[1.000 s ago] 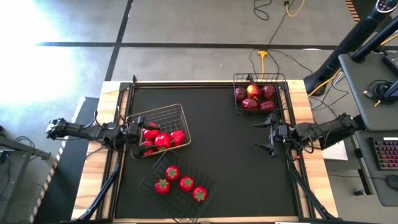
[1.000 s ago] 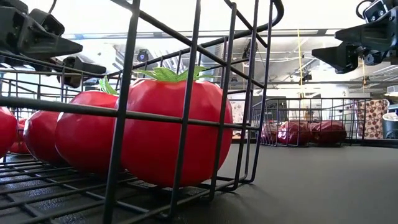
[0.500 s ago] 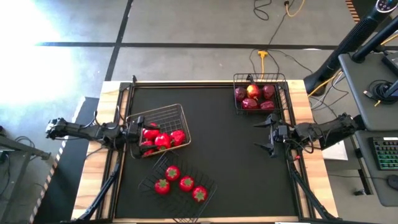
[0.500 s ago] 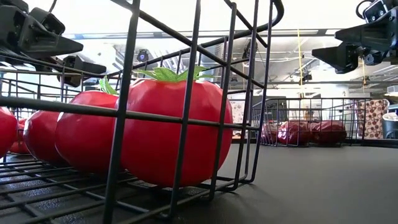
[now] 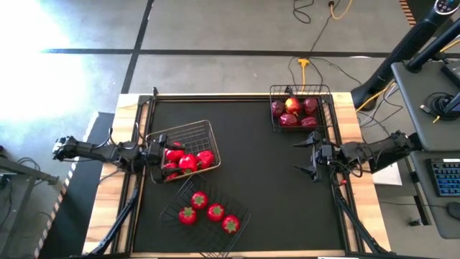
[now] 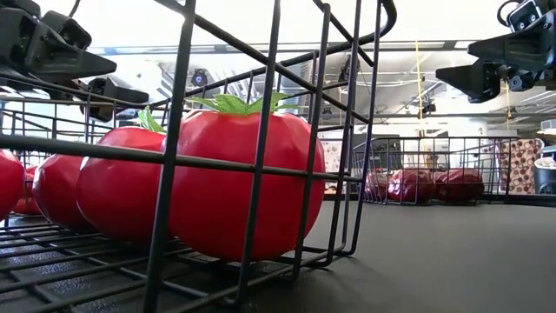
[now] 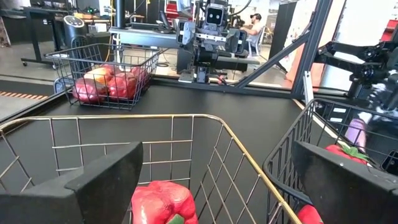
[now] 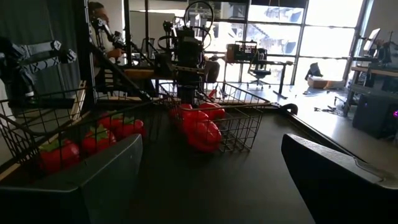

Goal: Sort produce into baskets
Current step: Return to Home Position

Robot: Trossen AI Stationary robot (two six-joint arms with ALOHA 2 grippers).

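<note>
Three wire baskets stand on the black mat. One at the left [image 5: 188, 130] holds red peppers [image 5: 185, 160]. One near the front edge [image 5: 171, 211] holds green-topped tomatoes [image 5: 208, 211]. One at the far right [image 5: 299, 90] holds dark red apples [image 5: 293, 114]. My left gripper [image 5: 162, 155] hangs open and level over the pepper basket's left end; a pepper [image 7: 163, 202] shows below its fingers. My right gripper [image 5: 302, 157] stands open and level at the mat's right side, just on the near side of the apple basket, with nothing between its fingers.
Bare black mat [image 5: 259, 180] lies between the three baskets in the middle and at the near right. Wooden table edges [image 5: 359, 122] and dark frame rails border the mat. In the low view the tomato basket [image 6: 269, 104] stands right in front, the apple basket [image 6: 426, 178] far behind.
</note>
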